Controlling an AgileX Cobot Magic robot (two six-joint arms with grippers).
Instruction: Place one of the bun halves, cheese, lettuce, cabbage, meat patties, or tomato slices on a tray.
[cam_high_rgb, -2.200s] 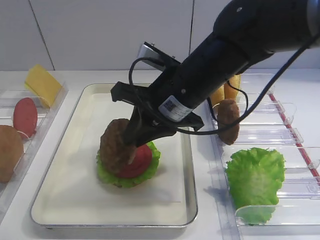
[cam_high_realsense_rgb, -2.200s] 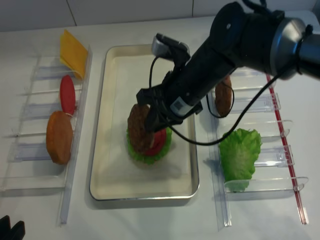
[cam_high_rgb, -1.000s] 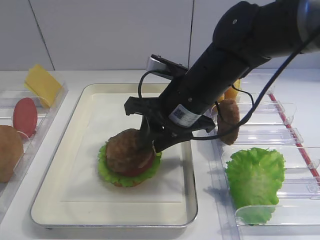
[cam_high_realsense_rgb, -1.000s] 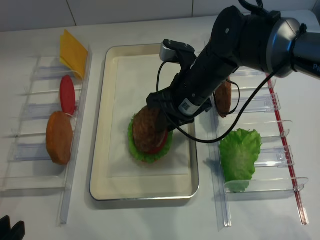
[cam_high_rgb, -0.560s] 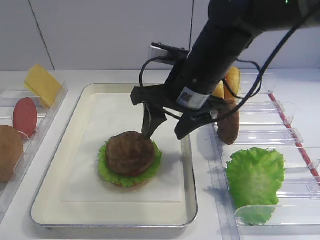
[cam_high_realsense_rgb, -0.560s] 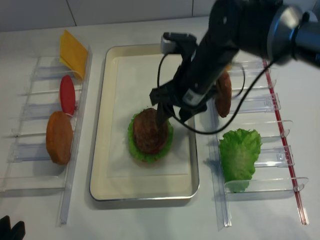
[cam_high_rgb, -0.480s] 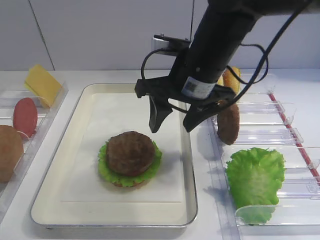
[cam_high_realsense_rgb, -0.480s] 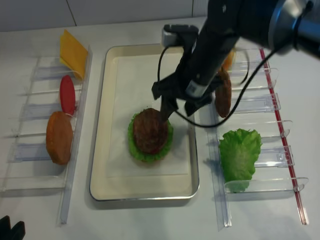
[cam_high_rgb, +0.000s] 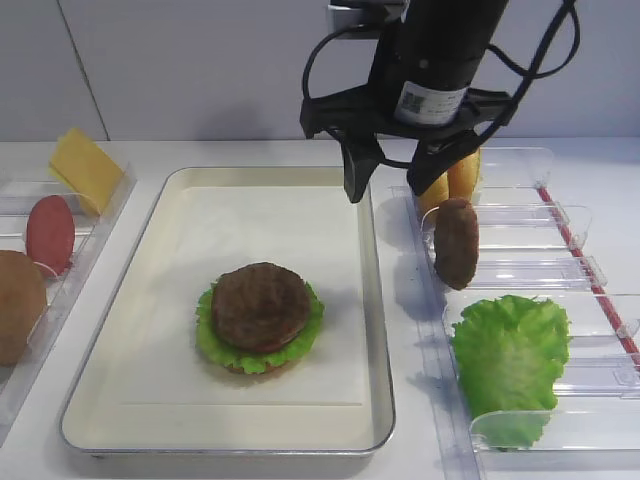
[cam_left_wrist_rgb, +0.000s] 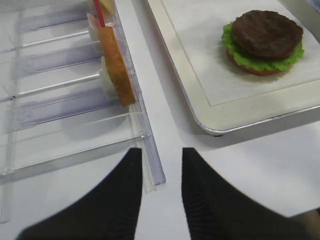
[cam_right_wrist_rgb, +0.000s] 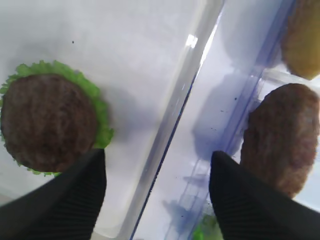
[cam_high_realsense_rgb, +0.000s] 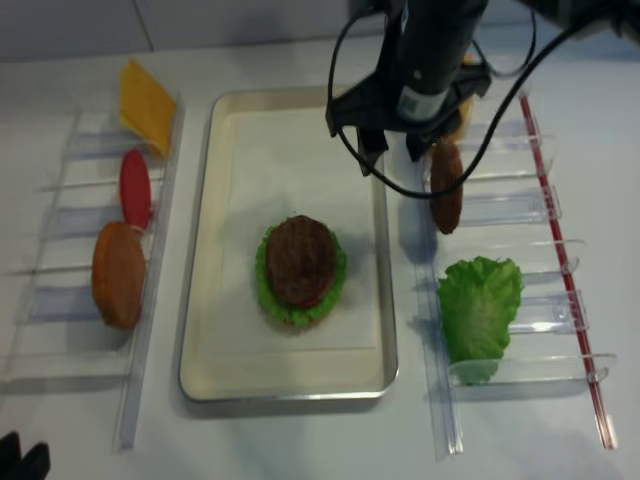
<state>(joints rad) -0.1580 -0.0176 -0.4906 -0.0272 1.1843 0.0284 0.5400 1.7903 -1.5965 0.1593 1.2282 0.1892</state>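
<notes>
Since a second ago the right arm's black fingers (cam_high_rgb: 395, 188) have let go of the round, grainy dark brown meat patty (cam_high_rgb: 259, 305) and risen to the upper middle of the frame, above the far right rim of the large shallow silver-rimmed metal tray (cam_high_rgb: 378, 330). They stand wide apart and hold nothing. That patty lies flat below and to the left of them, in the middle of the tray's white paper lining, on top of a red tomato slice (cam_high_rgb: 282, 346), a frilly bright green lettuce leaf (cam_high_rgb: 210, 340) and a tan bun half (cam_left_wrist_rgb: 250, 70).

In the clear plastic rack on the right, a second rough brown patty (cam_high_rgb: 456, 242) stands on edge just below the fingers, with smooth golden bun halves (cam_high_rgb: 462, 172) behind it and a wide wrinkled lettuce leaf (cam_high_rgb: 510, 357) lower right. At the left edge sit a thin yellow cheese slice (cam_high_rgb: 86, 168), a smooth red tomato disc (cam_high_rgb: 49, 232) and a tan bun half (cam_high_rgb: 18, 304).

The left arm's black ribbed fingers (cam_left_wrist_rgb: 161, 200) stand slightly apart, empty, over the white bench (cam_left_wrist_rgb: 235, 170).
</notes>
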